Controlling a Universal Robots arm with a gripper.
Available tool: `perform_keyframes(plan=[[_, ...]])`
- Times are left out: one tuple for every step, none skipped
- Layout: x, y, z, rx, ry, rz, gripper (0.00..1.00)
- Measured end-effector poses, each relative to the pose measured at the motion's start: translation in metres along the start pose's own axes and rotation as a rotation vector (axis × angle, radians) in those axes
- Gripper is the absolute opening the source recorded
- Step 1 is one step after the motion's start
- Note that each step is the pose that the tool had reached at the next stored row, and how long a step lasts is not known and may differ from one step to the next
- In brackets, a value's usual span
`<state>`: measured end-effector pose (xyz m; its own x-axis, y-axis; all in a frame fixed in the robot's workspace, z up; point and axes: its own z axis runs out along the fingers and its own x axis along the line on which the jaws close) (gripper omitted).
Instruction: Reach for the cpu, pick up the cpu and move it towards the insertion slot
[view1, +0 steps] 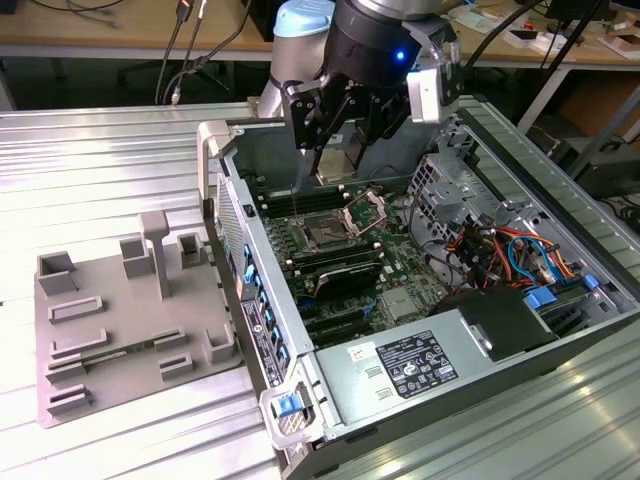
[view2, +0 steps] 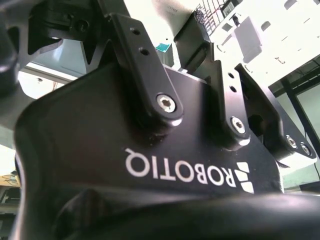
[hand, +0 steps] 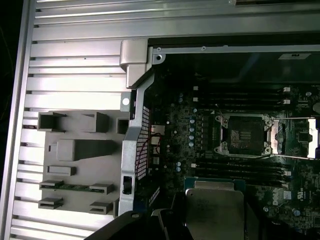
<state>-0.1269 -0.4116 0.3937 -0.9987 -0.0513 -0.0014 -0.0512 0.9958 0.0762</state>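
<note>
In the exterior view the gripper (view1: 338, 150) is seen hanging over the open computer case (view1: 560, 180), above the far part of the green motherboard (view1: 400, 265). The cpu (view1: 338, 158) is held between the black fingers (view1: 305, 125), its silvery top plate roughly flat and facing up, so the gripper is closed on it and the chip is lifted clear of the board. The insertion slot (view1: 327, 237) is found just below and slightly toward the near side of the held chip, its dark square socket exposed and its shiny hinged plate (view1: 367, 212) raised beside it on the exterior view's right. Long black memory slots (view1: 340, 268) are laid on either side of the socket. In the first wrist view the cpu (hand: 215, 212) is shown close to the camera, its metal plate edged by a thin greenish rim, with the insertion slot (hand: 244, 135) beyond it and apart from it, the frame folded open. The grey moulded tray (view1: 130, 330) is set on the ribbed metal table (view1: 100, 160) outside the case, on the exterior view's left, and it is seen again in the first wrist view (hand: 80, 170) beyond the case wall. In the second wrist view the black gripper body and its linkage (view2: 150, 80) are shown from behind.
</note>
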Motion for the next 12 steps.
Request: perform_keyframes(plan=[[-0.0008, -0.0001, 0.0002, 0.0000, 0.0000, 0.000, 0.55], [-0.0019, -0.0001, 0.0004, 0.0001, 0.0001, 0.000, 0.55], [-0.0031, -0.0002, 0.0009, 0.0000, 0.0001, 0.000, 0.55], [-0.0043, -0.0004, 0.0016, 0.0000, 0.0002, 0.000, 0.55], [-0.0054, -0.0005, 0.0025, -0.0001, 0.0002, 0.000, 0.55], [-0.0063, -0.0006, 0.0032, 0.0000, 0.0003, 0.000, 0.55], [-0.0073, -0.0007, 0.0039, 0.0001, 0.0005, 0.000, 0.55], [-0.0081, -0.0008, 0.0045, 0.0001, 0.0004, 0.000, 0.55], [-0.0089, -0.0009, 0.0051, 0.0000, 0.0004, 0.000, 0.55], [-0.0102, -0.0010, 0.0059, 0.0000, 0.0005, 0.000, 0.55], [-0.0116, -0.0011, 0.0067, 0.0000, 0.0005, 0.000, 0.55], [-0.0127, -0.0012, 0.0073, 0.0000, 0.0005, 0.000, 0.55]])
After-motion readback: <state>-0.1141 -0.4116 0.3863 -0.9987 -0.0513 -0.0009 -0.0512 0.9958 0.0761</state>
